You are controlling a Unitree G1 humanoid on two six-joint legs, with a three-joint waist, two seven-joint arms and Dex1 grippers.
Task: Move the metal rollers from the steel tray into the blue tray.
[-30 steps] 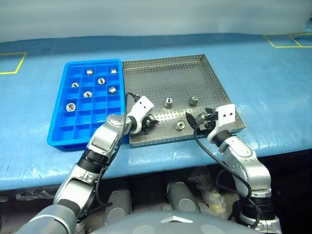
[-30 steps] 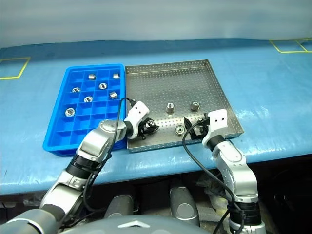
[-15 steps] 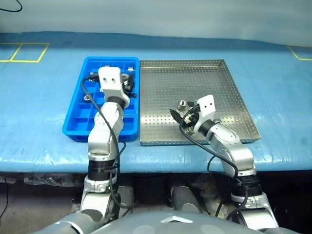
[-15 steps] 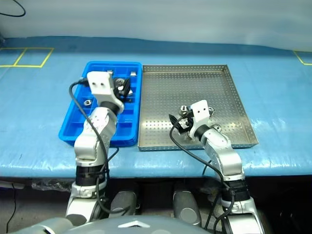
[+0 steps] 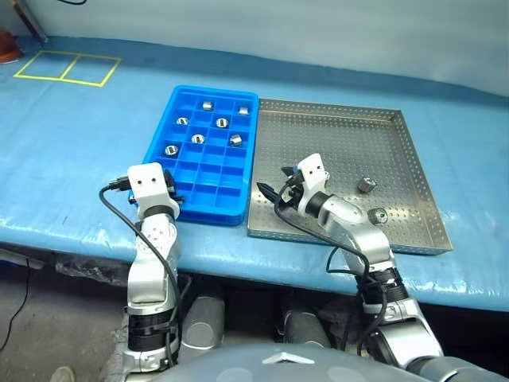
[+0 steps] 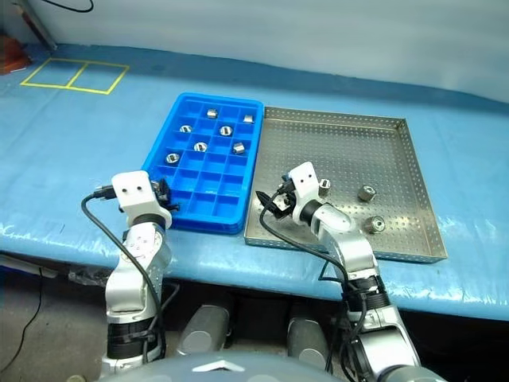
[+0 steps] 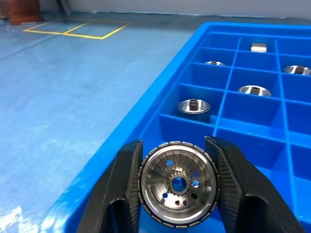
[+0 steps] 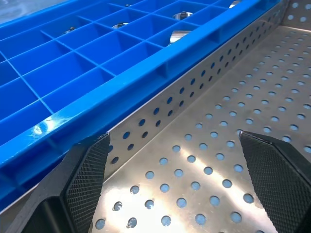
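Note:
My left gripper (image 7: 178,160) is shut on a metal roller (image 7: 178,183), held level over the blue tray's (image 5: 208,179) near left corner. Several more metal rollers (image 5: 199,138) lie in the far compartments of the blue tray. My right gripper (image 8: 175,160) stands open with nothing between its fingers, low over the steel tray's (image 5: 342,143) left side, close to the wall next to the blue tray. Four rollers remain in the steel tray: one (image 6: 324,188) just behind my right wrist, one hidden by my right arm, two (image 5: 367,185) (image 5: 377,216) further right.
Both trays sit side by side on a table under a blue cover (image 5: 71,151). Yellow tape squares (image 5: 67,68) mark the far left. The table's front edge runs just below both grippers.
The view has swung. My left gripper carried its roller from the steel tray's front left, over the blue tray, to that tray's near left corner. My open right gripper moved leftward across the steel tray.

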